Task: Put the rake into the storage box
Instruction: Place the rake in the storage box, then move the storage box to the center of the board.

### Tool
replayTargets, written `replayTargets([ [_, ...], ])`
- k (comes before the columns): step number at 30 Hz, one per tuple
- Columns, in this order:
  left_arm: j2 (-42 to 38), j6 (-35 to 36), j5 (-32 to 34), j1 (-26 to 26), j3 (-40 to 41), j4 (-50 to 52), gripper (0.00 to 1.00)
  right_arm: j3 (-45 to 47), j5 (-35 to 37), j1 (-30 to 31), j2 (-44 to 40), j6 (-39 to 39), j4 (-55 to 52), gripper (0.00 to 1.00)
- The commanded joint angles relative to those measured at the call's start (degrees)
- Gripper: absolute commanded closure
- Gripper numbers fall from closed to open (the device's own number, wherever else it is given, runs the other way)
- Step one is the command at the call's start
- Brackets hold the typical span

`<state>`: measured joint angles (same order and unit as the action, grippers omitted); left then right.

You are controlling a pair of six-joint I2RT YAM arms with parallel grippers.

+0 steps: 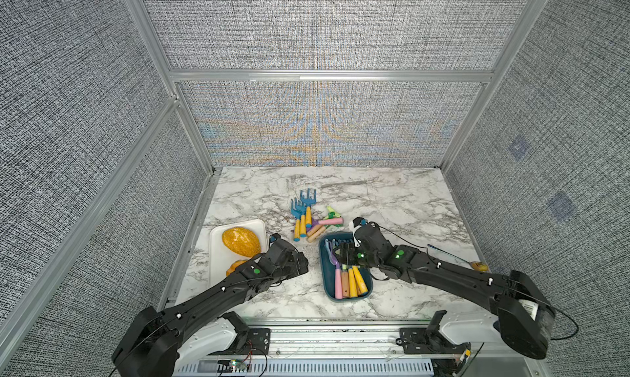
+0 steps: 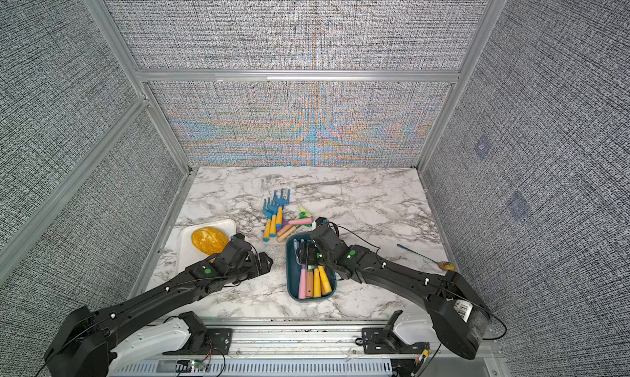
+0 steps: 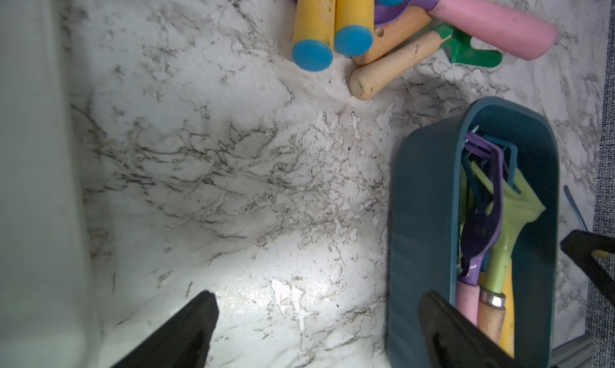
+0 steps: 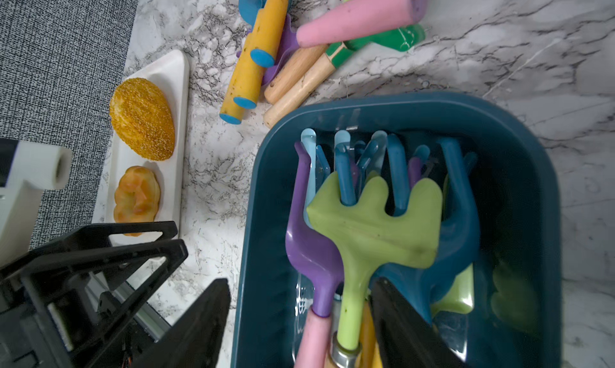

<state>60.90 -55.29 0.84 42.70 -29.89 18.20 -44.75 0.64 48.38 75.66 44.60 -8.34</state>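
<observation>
The dark teal storage box (image 1: 326,283) (image 2: 291,283) (image 4: 266,216) (image 3: 422,216) sits near the table's front centre and holds several toy rakes, handles toward the front. A light green rake (image 4: 376,230) (image 3: 512,216) with a wooden handle lies on top of them. My right gripper (image 1: 341,252) (image 2: 305,252) (image 4: 299,286) hovers over the box with its jaws wide apart; the necks of the green and purple rakes lie between them, ungripped. My left gripper (image 1: 301,262) (image 2: 266,261) (image 3: 317,298) is open and empty over bare marble, left of the box.
A pile of loose toy garden tools (image 1: 308,218) (image 2: 279,215) lies just behind the box. A white tray (image 1: 218,256) (image 2: 185,242) with bread rolls (image 1: 240,241) stands at the left. A thin blue stick (image 1: 453,254) lies at the right edge.
</observation>
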Motion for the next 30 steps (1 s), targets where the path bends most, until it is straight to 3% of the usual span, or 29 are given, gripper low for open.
replayTargets([
  [1, 0.36, 0.45, -2.2, 0.02, -0.52, -2.37, 0.01, 0.68, 0.94, -0.28, -1.33, -0.21, 0.45, 0.18],
  [11, 2.41, -0.19, -6.62, 1.43, -1.22, -5.77, 0.01, 1.99, 3.07, -3.29, -6.25, -2.22, -3.51, 0.16],
  [17, 6.37, -0.78, -14.46, 1.79, -0.9, -15.05, 0.01, 8.34, -0.05, -11.28, -12.93, -4.24, -4.36, 0.14],
  [22, 14.48, -0.82, -18.01, 3.57, -4.02, -19.37, 0.01, 11.02, -1.69, -16.62, -16.43, -5.25, -5.61, 0.14],
  [30, 25.14, -1.09, -17.44, 9.42, -10.53, -22.24, 0.01, 13.69, -3.05, -22.35, -20.65, -6.59, -7.6, 0.11],
])
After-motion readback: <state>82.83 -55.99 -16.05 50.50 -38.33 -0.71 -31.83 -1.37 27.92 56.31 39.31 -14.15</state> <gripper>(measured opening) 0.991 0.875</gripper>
